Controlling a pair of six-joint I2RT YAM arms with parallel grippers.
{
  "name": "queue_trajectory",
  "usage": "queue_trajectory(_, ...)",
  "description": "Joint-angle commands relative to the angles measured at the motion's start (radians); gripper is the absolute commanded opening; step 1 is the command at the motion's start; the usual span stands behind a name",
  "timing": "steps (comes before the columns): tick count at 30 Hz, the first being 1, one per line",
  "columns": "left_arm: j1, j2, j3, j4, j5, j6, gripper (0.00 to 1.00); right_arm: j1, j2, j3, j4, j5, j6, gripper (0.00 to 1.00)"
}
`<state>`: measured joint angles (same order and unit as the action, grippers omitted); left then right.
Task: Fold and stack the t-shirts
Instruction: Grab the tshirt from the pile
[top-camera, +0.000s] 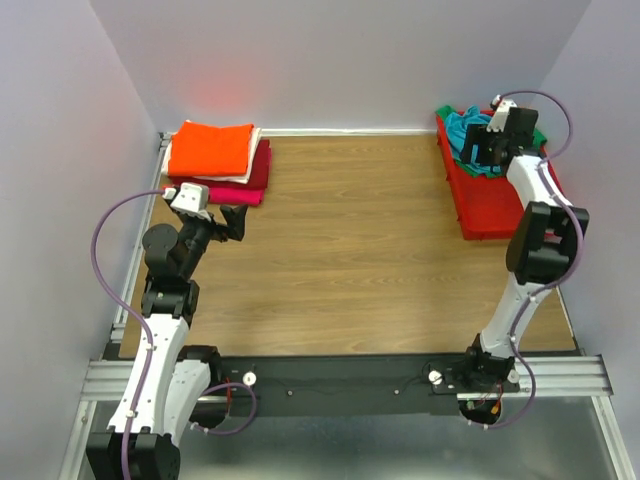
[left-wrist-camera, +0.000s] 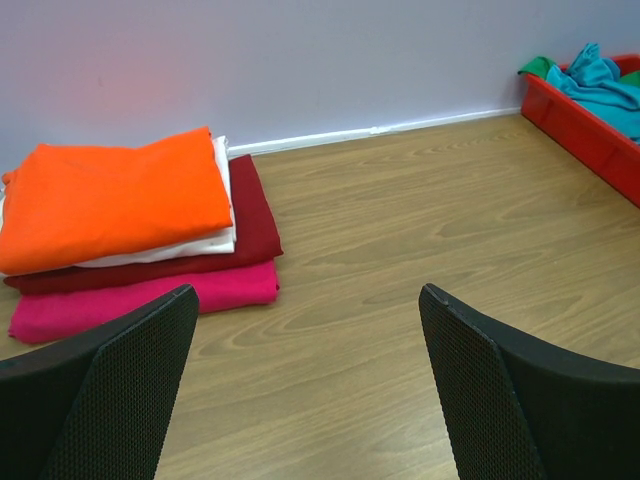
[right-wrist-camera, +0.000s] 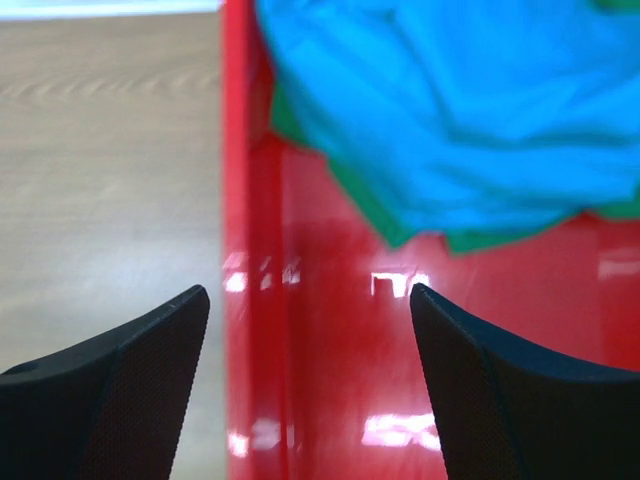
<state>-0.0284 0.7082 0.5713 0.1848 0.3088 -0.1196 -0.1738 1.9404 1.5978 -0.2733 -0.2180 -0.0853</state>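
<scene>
A stack of folded t-shirts (top-camera: 215, 158) lies at the back left: orange (left-wrist-camera: 110, 200) on top, then white (left-wrist-camera: 215, 240), dark red (left-wrist-camera: 255, 225) and magenta (left-wrist-camera: 150, 298). A crumpled teal t-shirt (right-wrist-camera: 470, 110) lies over a green one (right-wrist-camera: 470, 240) in the red bin (top-camera: 485, 195) at the back right; both also show in the top view (top-camera: 465, 135). My left gripper (left-wrist-camera: 305, 380) is open and empty, high over the table in front of the stack. My right gripper (right-wrist-camera: 310, 390) is open and empty, above the bin's left wall, short of the teal shirt.
The wooden table (top-camera: 350, 250) runs between the stack and the bin. Pale walls close the back and both sides. The bin's left wall (right-wrist-camera: 245, 250) stands under my right gripper. The arm bases sit on the metal rail (top-camera: 350, 380) at the near edge.
</scene>
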Motion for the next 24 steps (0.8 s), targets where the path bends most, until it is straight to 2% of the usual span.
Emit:
queue_trajectory(1,-0.005,0.008,0.001,0.004,-0.002,0.015,0.98,-0.001,0.164,0.187,-0.021,0.124,-0.017,0.86)
queue_trajectory(4,-0.005,0.017,0.001,0.002,-0.007,0.02,0.98,-0.001,0.285,0.312,-0.021,0.172,-0.047,0.79)
queue_trajectory(10,-0.005,0.045,0.004,-0.001,-0.01,0.024,0.98,-0.001,0.472,0.525,-0.021,0.288,-0.093,0.75)
queue_trajectory(15,-0.005,0.073,0.007,-0.004,-0.005,0.028,0.98,-0.001,0.538,0.593,-0.02,0.31,-0.116,0.68)
queue_trajectory(19,-0.004,0.082,0.009,-0.005,0.001,0.028,0.98,-0.001,0.575,0.616,-0.017,0.322,-0.125,0.49)
queue_trajectory(20,-0.004,0.083,0.007,-0.005,0.0,0.028,0.98,-0.001,0.58,0.619,-0.017,0.318,-0.125,0.32)
queue_trajectory(22,-0.005,0.086,0.007,-0.005,-0.002,0.029,0.98,-0.001,0.582,0.619,-0.018,0.315,-0.123,0.12)
queue_trajectory(24,-0.004,0.086,0.007,-0.007,-0.004,0.031,0.98,-0.001,0.545,0.591,-0.017,0.304,-0.12,0.06)
